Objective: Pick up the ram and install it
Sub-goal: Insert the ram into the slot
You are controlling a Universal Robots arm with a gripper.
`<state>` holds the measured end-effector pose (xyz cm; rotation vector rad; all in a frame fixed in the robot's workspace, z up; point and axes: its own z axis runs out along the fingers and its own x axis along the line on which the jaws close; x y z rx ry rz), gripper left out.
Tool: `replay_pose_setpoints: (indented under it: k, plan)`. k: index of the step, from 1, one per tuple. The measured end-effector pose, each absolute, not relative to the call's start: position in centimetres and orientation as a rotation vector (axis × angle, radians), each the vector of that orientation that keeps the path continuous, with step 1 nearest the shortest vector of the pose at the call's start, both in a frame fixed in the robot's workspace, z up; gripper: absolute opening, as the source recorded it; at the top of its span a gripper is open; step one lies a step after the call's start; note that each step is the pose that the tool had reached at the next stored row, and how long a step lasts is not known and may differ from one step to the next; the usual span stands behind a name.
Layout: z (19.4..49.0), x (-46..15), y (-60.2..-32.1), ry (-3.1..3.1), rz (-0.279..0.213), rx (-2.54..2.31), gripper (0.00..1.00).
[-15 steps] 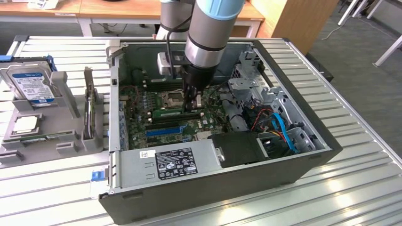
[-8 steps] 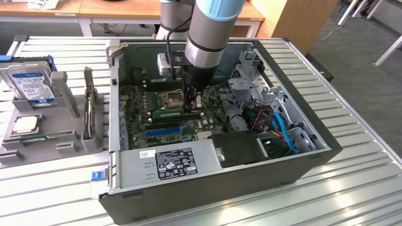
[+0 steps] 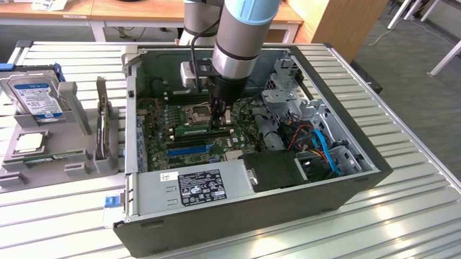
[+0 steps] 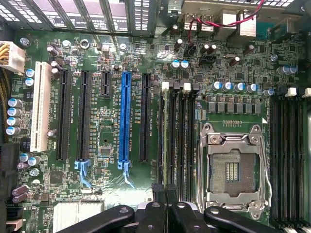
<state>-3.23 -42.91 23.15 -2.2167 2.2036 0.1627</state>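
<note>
The ram [image 3: 196,130] is a narrow green stick standing on edge in a memory slot of the motherboard [image 3: 162,121], between the CPU socket [image 3: 198,113] and the blue card slot [image 3: 189,149]. In the wrist view the ram [image 4: 164,141] runs edge-on as a thin dark line along the slot farthest from the CPU socket [image 4: 233,167]. My gripper [image 3: 220,123] hangs down into the open computer case, its shut fingers over the end of the ram at the exterior view's right. The black fingertips [image 4: 158,190] nearly meet at that slot end. I cannot tell whether they press on the stick.
No green stick sits in the slots beyond the socket. Drive cages and blue cables [image 3: 320,145] crowd the case's right side, and the power supply [image 3: 198,186] sits at its near side. A grey holder [image 3: 79,167] left of the case carries a hard drive [image 3: 36,98] and an expansion card [image 3: 103,125].
</note>
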Motion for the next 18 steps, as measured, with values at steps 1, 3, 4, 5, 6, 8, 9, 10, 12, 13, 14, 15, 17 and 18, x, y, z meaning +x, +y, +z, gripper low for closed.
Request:
replay_pose_setpoints:
  k: [1,3,4,5,6,8,9,10,12,13,14,15,17,18]
  plan:
    - [23.14,-3.23,-42.91,2.204,0.163,-2.217,0.12]
    - [23.07,-3.23,-42.92,2.204,0.163,-2.217,0.12]
    - [23.05,-3.23,-42.92,2.204,0.163,-2.217,0.12]
    - [23.02,-3.23,-42.92,2.204,0.163,-2.217,0.12]
    - [23.0,-3.23,-42.92,2.204,0.163,-2.217,0.12]
    - [22.97,-3.23,-42.92,2.204,0.163,-2.217,0.12]
    - [22.96,-3.23,-42.92,2.204,0.163,-2.217,0.12]
    - [22.96,-3.23,-42.92,2.204,0.163,-2.217,0.12]
    - [22.95,-3.23,-42.92,2.204,0.163,-2.217,0.12]
    - [22.95,-3.23,-42.92,2.204,0.163,-2.217,0.12]
    - [22.94,-3.23,-42.91,2.204,0.163,-2.217,0.12]
    - [22.91,-3.23,-42.91,2.204,0.163,-2.217,0.12]
    - [22.87,-3.23,-42.92,2.204,0.163,-2.217,0.12]
    - [22.84,-3.23,-42.92,2.204,0.163,-2.217,0.12]
